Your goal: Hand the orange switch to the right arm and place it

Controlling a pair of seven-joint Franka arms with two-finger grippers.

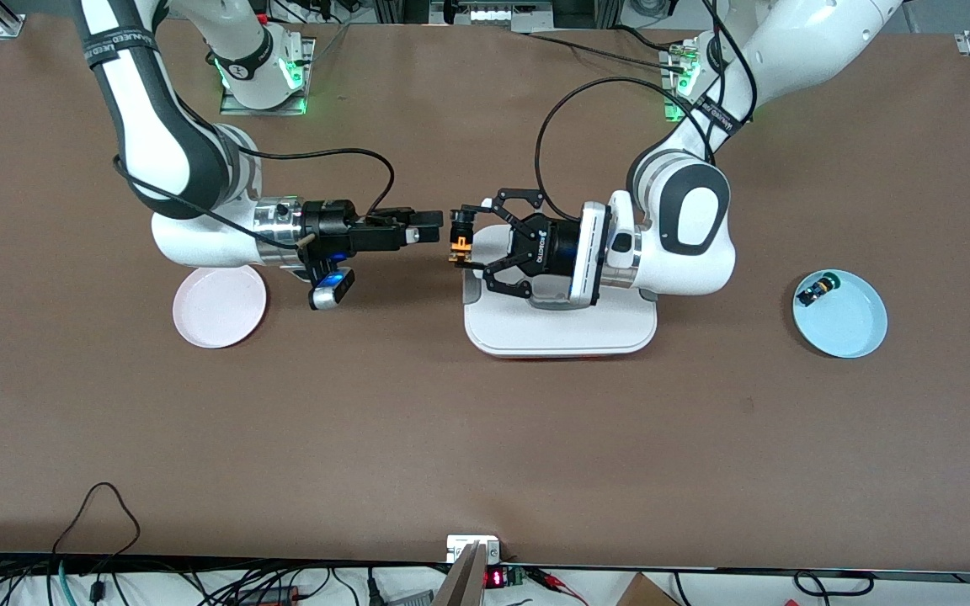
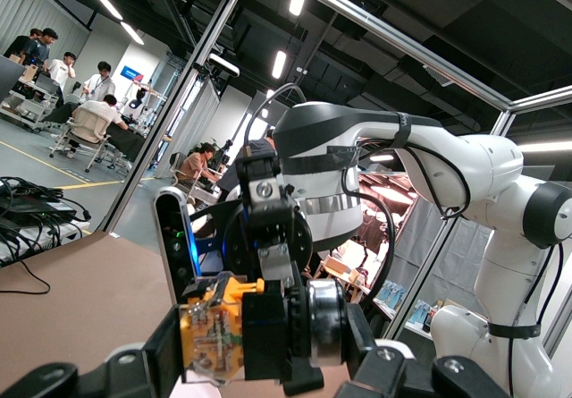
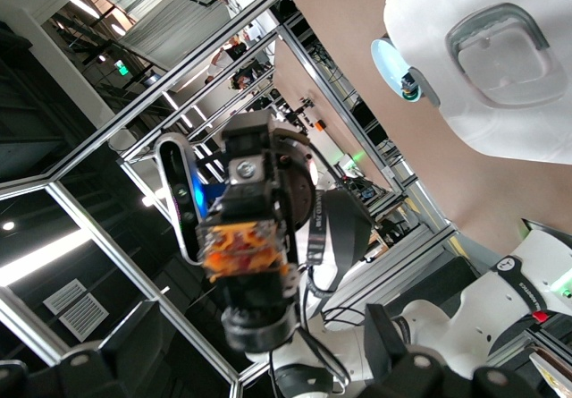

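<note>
- While the left gripper (image 1: 461, 244) hung over the white tray (image 1: 561, 332), its jaws clamped the orange switch (image 1: 458, 242).
- Facing it, the right gripper (image 1: 428, 227) hovered just beside the switch, jaws open.
- A green-capped button (image 1: 813, 291) lay on the blue plate (image 1: 851, 332).

Orange switch (image 1: 459, 243), black body w/ tan-orange end, airborne over white tray (image 1: 561, 332).

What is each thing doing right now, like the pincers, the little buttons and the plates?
Left pincer: shut on the orange switch, above the white tray's edge.
Orange switch: held up in the air, between both pincers.
Right pincer: open, just short of the switch.
Green-capped button: lying in the blue plate.
Blue plate: holds that button.
Pink plate: nothing on it.
White tray: flat on the table.
</note>
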